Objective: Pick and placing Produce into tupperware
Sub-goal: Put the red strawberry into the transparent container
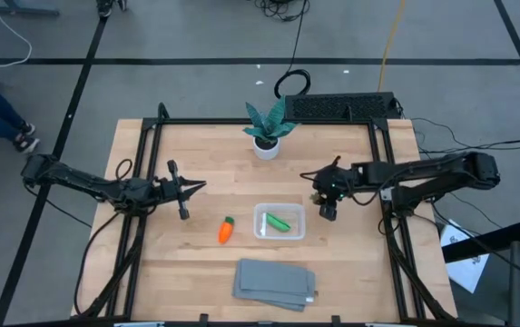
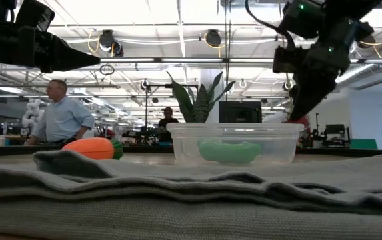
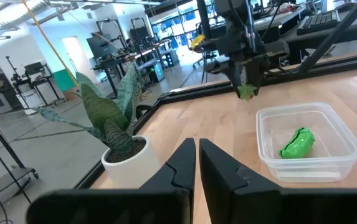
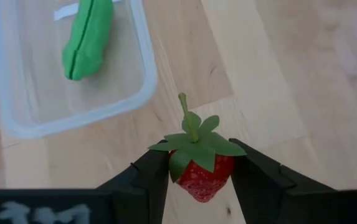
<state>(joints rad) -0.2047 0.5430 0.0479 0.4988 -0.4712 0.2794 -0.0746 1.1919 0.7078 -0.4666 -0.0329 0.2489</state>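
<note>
Green pod [image 1: 279, 222] already lies in the clear tupperware [image 1: 261, 232], the right end effector [image 4: 200, 186] squeezes a red strawberry [image 4: 202, 171] just right of it, the orange carrot [image 1: 226, 231] waits on the tabletop [image 1: 205, 163], and the left end effector [image 1: 187, 187] hangs closed and empty

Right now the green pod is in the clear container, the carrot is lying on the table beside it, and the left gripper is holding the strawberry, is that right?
Not quite: the right gripper holds the strawberry, as the right wrist view shows. The green pod is in the clear container and the carrot lies on the table beside it.
</note>
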